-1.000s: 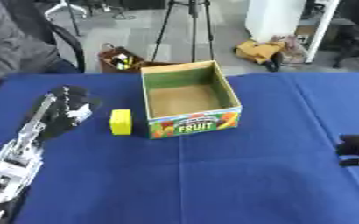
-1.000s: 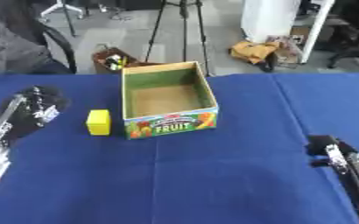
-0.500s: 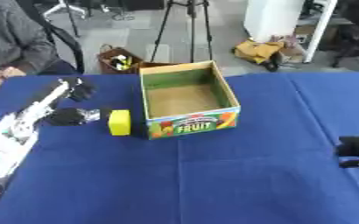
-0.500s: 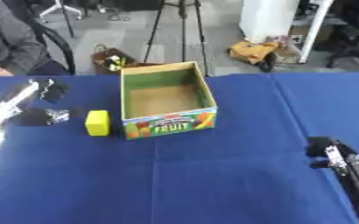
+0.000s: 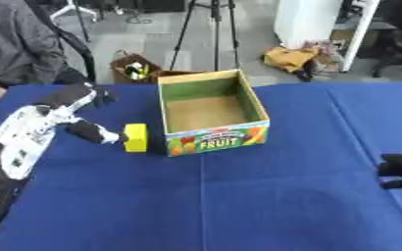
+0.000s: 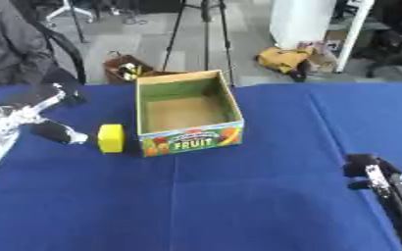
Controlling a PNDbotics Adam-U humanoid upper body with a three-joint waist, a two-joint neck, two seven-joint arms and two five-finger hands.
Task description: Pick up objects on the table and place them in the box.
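Observation:
A small yellow block (image 5: 136, 137) stands on the blue table (image 5: 238, 206), just left of the open cardboard box (image 5: 217, 142) marked FRUIT. The box's inside shows only its brown floor. My left hand (image 5: 63, 110) comes in from the left and is open, its fingers stretched to the right. Its thumb (image 5: 94, 133) points at the block's left side and is at or almost at it; I cannot tell whether they touch. My right hand (image 6: 365, 167) is held above the cloth at the lower right, far from the box.
Blue cloth stretches wide in front of and to the right of the box. Past the table's far edge, on the floor, are a tripod (image 5: 213, 29), a brown basket (image 5: 134, 71) and a yellow bag (image 5: 290, 58).
My left hand has turned, spread its thumb and moved right, so the thumb now reaches the yellow block. The block, the box and my right hand have stayed put.

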